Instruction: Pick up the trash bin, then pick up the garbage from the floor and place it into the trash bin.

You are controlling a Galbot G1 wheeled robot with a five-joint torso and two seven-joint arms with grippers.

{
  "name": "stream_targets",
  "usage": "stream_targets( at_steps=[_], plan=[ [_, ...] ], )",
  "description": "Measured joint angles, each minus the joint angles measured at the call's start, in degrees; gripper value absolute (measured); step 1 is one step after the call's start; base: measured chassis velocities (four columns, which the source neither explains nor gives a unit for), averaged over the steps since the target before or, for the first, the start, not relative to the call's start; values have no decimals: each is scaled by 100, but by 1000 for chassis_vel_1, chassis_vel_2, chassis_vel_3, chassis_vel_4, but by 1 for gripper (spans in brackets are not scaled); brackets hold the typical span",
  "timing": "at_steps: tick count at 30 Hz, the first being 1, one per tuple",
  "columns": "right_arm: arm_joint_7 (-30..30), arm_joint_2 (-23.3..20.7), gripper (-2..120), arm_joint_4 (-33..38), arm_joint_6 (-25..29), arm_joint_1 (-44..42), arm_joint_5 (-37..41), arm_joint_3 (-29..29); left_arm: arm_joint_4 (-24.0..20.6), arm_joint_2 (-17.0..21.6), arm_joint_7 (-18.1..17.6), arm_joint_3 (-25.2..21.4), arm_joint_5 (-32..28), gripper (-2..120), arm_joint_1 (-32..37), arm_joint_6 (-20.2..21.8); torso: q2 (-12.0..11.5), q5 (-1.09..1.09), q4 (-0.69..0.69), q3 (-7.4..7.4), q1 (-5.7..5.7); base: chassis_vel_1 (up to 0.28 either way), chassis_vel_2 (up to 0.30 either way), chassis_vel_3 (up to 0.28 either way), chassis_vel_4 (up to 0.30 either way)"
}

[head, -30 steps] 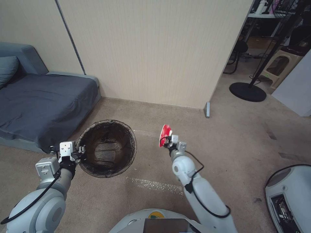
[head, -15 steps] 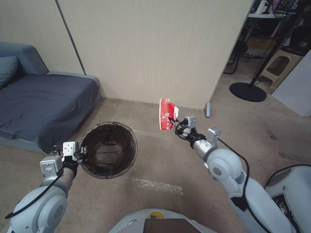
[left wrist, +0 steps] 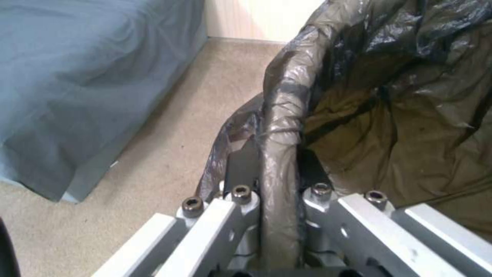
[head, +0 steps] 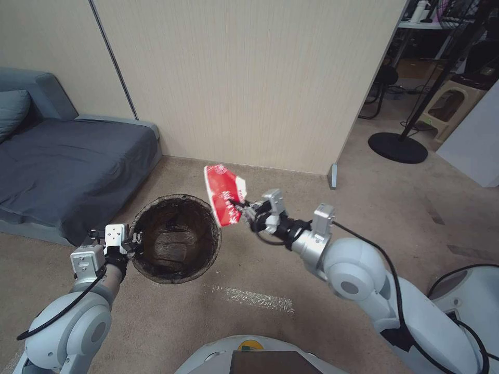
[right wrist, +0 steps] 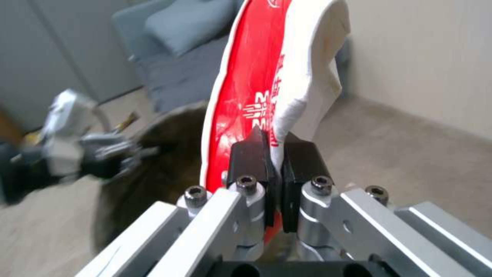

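The trash bin (head: 175, 239) hangs above the carpet at centre left, its dark wrinkled liner open to the head view. My left gripper (head: 136, 242) is shut on its near-left rim (left wrist: 281, 115), one finger on each side of the liner. A piece of garbage, a red-and-white wrapper (head: 223, 194), is pinched at its lower edge by my right gripper (head: 242, 204), which is shut on it. The wrapper (right wrist: 266, 77) hangs just right of and above the bin's right rim. In the right wrist view the bin's opening (right wrist: 153, 165) lies beyond the wrapper.
A grey-blue sofa bed (head: 67, 166) fills the left side, close behind the bin. A beige panel wall (head: 249, 83) stands ahead. At the right are a black floor-stand base (head: 397, 147) and a white machine (head: 468, 317). Tape strip (head: 249, 298) marks the carpet.
My right arm has swung left, carrying the wrapper from right of the bin to just above its right rim. The left gripper and bin shifted only slightly.
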Motion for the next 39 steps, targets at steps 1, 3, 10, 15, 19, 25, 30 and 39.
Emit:
stream_targets(
  at_steps=[1, 3, 10, 15, 19, 25, 30, 39],
  plan=[
    [0, 0, 0, 0, 0, 0, 0, 0, 0, 0, 0, 0, 0, 3, 0, 0, 0, 0, 0, 0, 0, 0, 0, 0, 0],
    [100, -19, 0, 1, -34, 225, 45, -399, 4, 1, -1, 18, 3, 3, -20, 12, 0, 0, -1, 0, 0, 0, 0, 0, 0],
    [464, 144, 0, -165, -133, 689, 109, -1090, 33, -8, -2, 55, 7, 3, -87, 34, 0, -1, -1, 0, 0, 0, 0, 0, 0],
    [738, 314, 0, -296, -154, 830, 117, -1426, 56, -8, -1, 76, 11, 3, -125, 42, 0, -1, -1, 0, 0, 0, 0, 0, 0],
    [923, 432, 0, -403, -171, 884, 122, -1700, 79, 13, 1, 92, 12, 3, -154, 52, 0, -1, -1, 0, 0, 0, 0, 0, 0],
    [1153, 581, 17, -532, -300, 967, 111, -1925, 87, -2, 7, 116, 16, 3, -165, 56, 0, 0, -1, 0, 0, 0, 0, 0, 0],
    [1324, 686, 32, -691, -325, 1063, -49, -2110, 87, -14, 10, 119, 17, 3, -179, 59, 0, 0, -1, 0, 0, 0, 0, 0, 0],
    [1414, 783, 68, -823, -293, 1156, -164, -2239, 87, -51, 25, 117, 19, 3, -187, 64, 0, 0, -1, 0, 0, 0, 0, 0, 0]
  ],
)
